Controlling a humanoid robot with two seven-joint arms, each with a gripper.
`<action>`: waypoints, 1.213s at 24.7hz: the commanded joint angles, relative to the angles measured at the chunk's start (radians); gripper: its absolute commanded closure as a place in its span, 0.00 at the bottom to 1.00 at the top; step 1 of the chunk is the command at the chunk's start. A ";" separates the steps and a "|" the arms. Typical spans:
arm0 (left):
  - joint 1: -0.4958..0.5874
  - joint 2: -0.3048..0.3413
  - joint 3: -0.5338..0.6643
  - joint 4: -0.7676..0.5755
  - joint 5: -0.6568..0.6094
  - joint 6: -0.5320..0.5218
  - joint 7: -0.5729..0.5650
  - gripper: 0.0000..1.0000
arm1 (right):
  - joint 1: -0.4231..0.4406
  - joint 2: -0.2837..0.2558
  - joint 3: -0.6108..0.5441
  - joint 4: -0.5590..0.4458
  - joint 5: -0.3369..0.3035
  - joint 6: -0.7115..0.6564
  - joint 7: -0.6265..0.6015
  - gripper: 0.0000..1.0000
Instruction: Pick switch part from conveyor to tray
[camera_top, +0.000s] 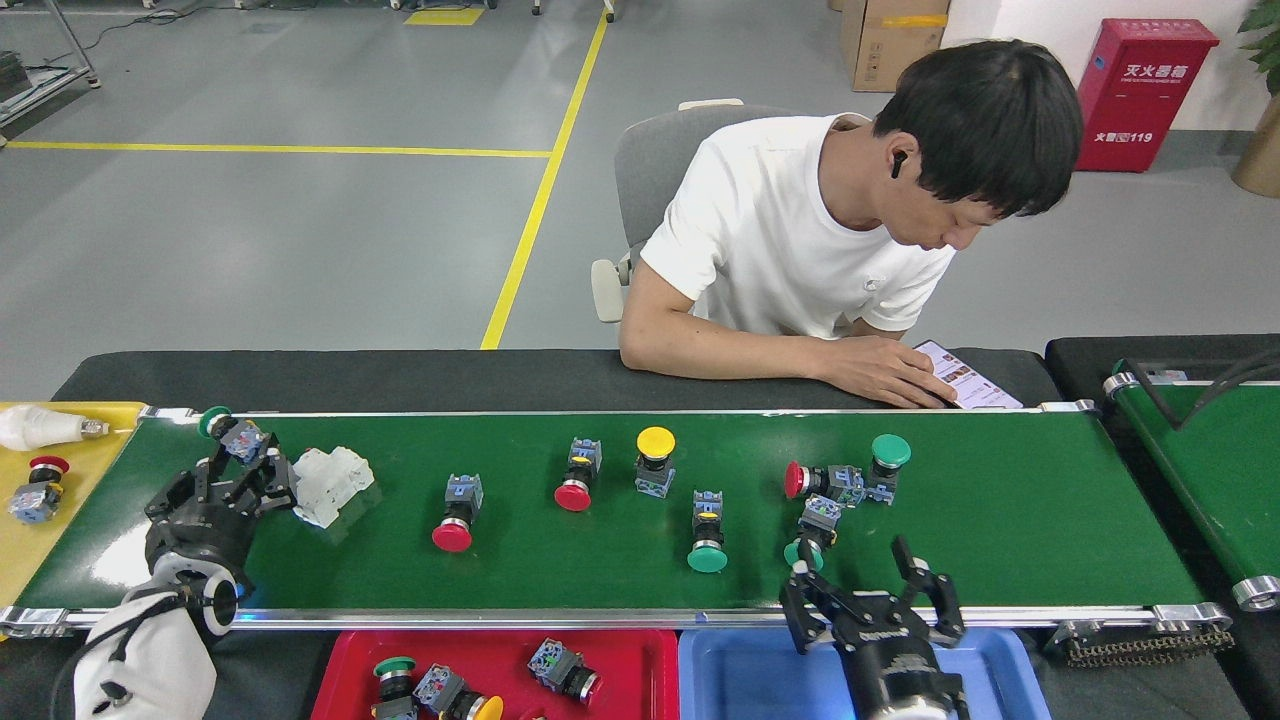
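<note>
The conveyor (1000, 520) carries several push-button switch parts: red-capped ones (455, 515) (577, 480), a yellow one (655, 455), green ones (705, 540) (815, 530), and a red and green cluster (840, 480). My right gripper (865, 585) is open at the belt's near rail, its left finger just beside the cap of the green one at the front right. My left gripper (245, 470) is at the belt's left end, its tips closed on a green-capped switch part (235, 435). The red tray (640, 655) at the bottom holds three switch parts.
A white breaker block (330, 480) lies right beside my left fingers. A yellow tray (60, 540) at far left holds a bulb and a red switch. A blue tray (750, 670) is under my right arm. A person (790, 230) leans on the far edge with a phone. A second belt (1200, 470) runs at right.
</note>
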 joint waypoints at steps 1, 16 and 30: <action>0.061 -0.010 -0.024 -0.148 -0.002 -0.055 -0.001 0.98 | -0.033 0.004 0.020 0.026 0.000 0.044 0.021 0.02; 0.514 0.061 -0.318 -0.691 -0.170 -0.211 0.048 0.45 | -0.083 -0.006 0.058 0.075 -0.093 0.069 0.073 0.96; 0.558 -0.099 0.073 -0.678 0.087 -0.188 -0.094 0.00 | 0.164 -0.180 0.055 -0.275 -0.257 -0.433 0.030 0.95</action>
